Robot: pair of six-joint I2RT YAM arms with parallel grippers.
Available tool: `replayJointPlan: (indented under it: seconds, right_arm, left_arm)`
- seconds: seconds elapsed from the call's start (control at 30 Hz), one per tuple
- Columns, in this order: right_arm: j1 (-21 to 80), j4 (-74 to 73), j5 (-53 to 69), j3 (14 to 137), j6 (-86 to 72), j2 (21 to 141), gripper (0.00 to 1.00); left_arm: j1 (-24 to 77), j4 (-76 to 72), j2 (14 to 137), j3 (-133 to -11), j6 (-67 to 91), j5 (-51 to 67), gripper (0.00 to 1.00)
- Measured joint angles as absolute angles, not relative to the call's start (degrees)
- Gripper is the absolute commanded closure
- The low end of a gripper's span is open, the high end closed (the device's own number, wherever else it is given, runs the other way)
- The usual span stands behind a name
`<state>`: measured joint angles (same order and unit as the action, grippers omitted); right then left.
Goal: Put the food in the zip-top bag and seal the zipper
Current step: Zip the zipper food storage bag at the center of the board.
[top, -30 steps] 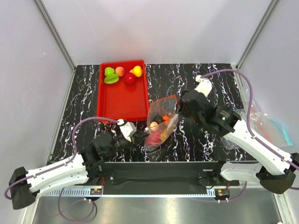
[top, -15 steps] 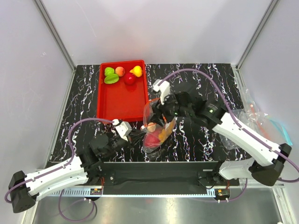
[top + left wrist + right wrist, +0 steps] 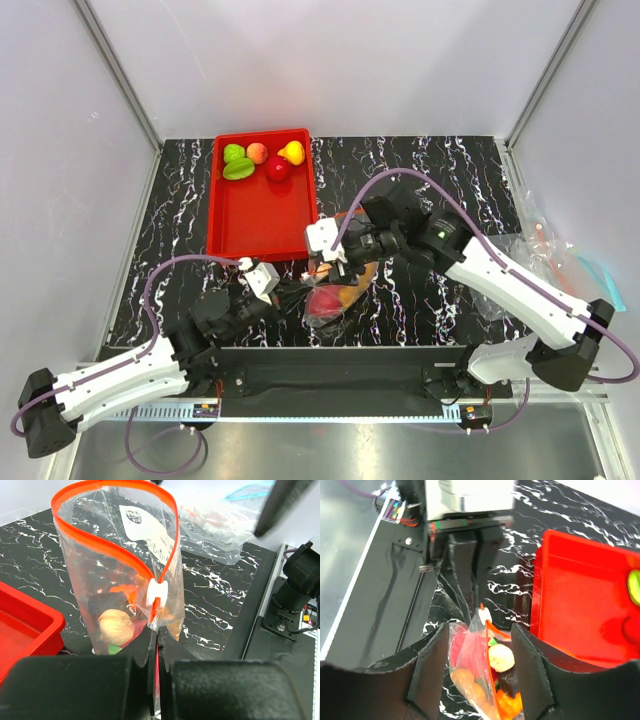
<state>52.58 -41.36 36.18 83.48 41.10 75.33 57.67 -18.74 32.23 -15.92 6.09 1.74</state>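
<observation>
Right fingers [image 3: 430,675] swung leftward in frame, parted astride clear orange-zipped plastic bag [image 3: 115,565] | left fingers [image 3: 135,690] clamp its zipper end [image 3: 152,620], steadying it.

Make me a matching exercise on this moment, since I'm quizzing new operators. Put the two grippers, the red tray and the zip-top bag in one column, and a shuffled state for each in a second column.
Things:
1. left gripper
2. right gripper
3. red tray
4. zip-top bag

States:
A. open, astride the bag's mouth
B. toy fruit at its far end
C. shut, pinching the bag
D. mouth open, food inside

Pairs: 1-C, 2-A, 3-B, 4-D
</observation>
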Motion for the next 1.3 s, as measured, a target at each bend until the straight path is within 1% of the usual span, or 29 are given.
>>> replayJointPlan:
  seconds: [0.1, 0.3, 0.43, 0.73, 0.83, 0.87, 0.97, 1.03, 1.1, 1.13, 1.17, 1.3]
  right_arm:
    - [53.54, -43.48, 37.17, 85.41, 45.25, 77.82, 0.43]
    - [55.07, -45.34, 36.12, 85.84, 49.58, 81.45, 0.54]
    - [55.13, -46.19, 35.55, 85.84, 51.31, 82.56, 0.52]
    - [55.18, -46.44, 34.48, 85.91, 52.97, 83.42, 0.53]
    - [55.18, -46.44, 34.33, 85.93, 53.23, 83.90, 0.61]
    - [55.18, -46.46, 34.33, 85.95, 53.28, 84.07, 0.68]
    - [55.18, -47.09, 34.33, 86.91, 53.71, 84.97, 0.79]
    - [55.18, -47.81, 34.35, 87.70, 53.91, 85.52, 0.89]
    - [55.18, -48.64, 34.37, 88.23, 54.19, 85.84, 1.00]
    - [55.18, -49.34, 34.41, 88.68, 54.35, 86.11, 1.00]
    - [55.18, -49.95, 34.46, 89.17, 54.41, 86.35, 1.00]
    - [55.20, -52.88, 34.68, 91.74, 54.50, 87.29, 1.00]
  left_arm:
    - [57.67, -18.74, 32.23, -15.92, 6.09, 1.74, 1.00]
    - [57.67, -18.61, 32.23, -15.92, 6.07, 1.76, 1.00]
    - [57.67, -18.02, 32.01, -15.92, 6.07, 1.80, 1.00]
    - [57.67, -17.15, 31.44, -15.92, 6.07, 2.68, 1.00]
    - [57.67, -17.15, 31.48, -15.92, 6.07, 2.96, 1.00]
    - [57.67, -17.15, 31.51, -15.92, 6.07, 3.05, 1.00]
    - [57.67, -17.06, 31.51, -15.92, 6.07, 3.11, 1.00]
    - [57.67, -16.95, 31.48, -15.92, 6.07, 3.09, 1.00]
    - [57.67, -16.73, 31.46, -15.92, 5.93, 3.11, 0.82]
    - [57.67, -16.53, 31.44, -15.92, 5.80, 3.11, 0.74]
    - [57.67, -16.32, 31.33, -15.92, 5.96, 3.11, 0.60]
    - [57.67, -16.36, 30.13, -15.92, 5.85, 3.18, 0.45]
